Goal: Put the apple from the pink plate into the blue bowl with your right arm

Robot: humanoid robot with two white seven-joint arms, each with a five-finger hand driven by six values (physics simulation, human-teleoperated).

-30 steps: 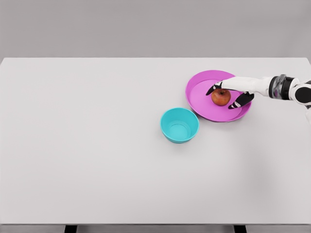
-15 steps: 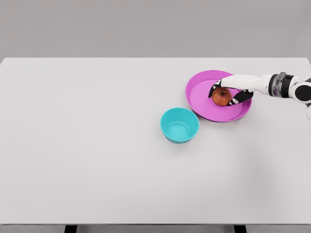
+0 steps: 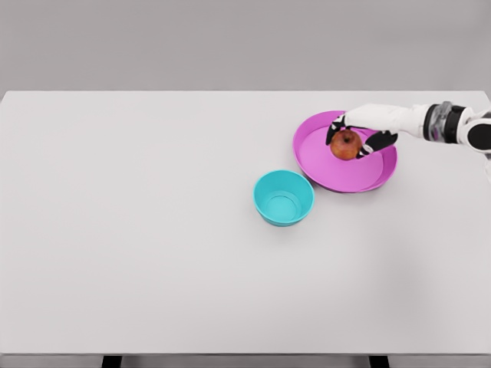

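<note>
Turquoise bowl [image 3: 284,198] sits left of the pink plate [image 3: 337,172]. Over the plate, the red apple [image 3: 346,144] is pinched between the right hand's [image 3: 359,135] dark fingers [image 3: 378,141]. Round, firm and smooth, it probably needs pressure on opposite sides.

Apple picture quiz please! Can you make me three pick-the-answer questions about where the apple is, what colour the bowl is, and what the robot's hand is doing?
1. Where is the apple?
A. in the bowl
B. over the pink plate
C. on the bare table

2. What colour is the bowl?
A. blue
B. yellow
C. red

3. What is the right hand doing?
A. lying flat on the table
B. holding the bowl
C. closed around the apple

Answers: 1 B, the apple shows against the plate's pink. 2 A, the bowl is blue-green. 3 C, dark fingers wrap both sides of the apple.
</note>
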